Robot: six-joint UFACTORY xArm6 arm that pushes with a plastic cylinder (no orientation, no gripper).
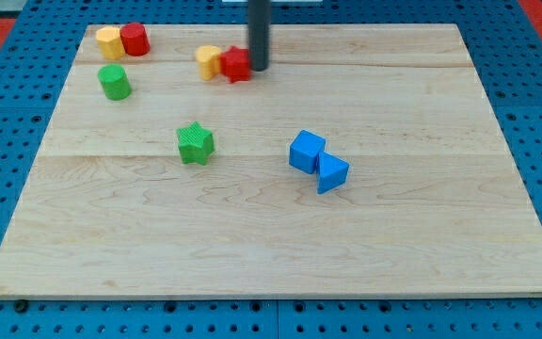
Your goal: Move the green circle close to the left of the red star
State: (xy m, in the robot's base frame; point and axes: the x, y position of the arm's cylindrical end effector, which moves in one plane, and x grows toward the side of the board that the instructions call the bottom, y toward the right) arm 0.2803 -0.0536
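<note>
The green circle [115,82] stands near the view's upper left on the wooden board [271,245]. The red star [236,64] lies at the view's top centre, touching a yellow block [209,61] on its left. My tip [258,68] is right against the red star's right side, far to the right of the green circle.
A yellow block [109,41] and a red cylinder [135,39] sit together at the top left corner. A green star [195,143] lies left of centre. A blue cube [306,151] and a blue triangular block [331,173] touch each other right of centre.
</note>
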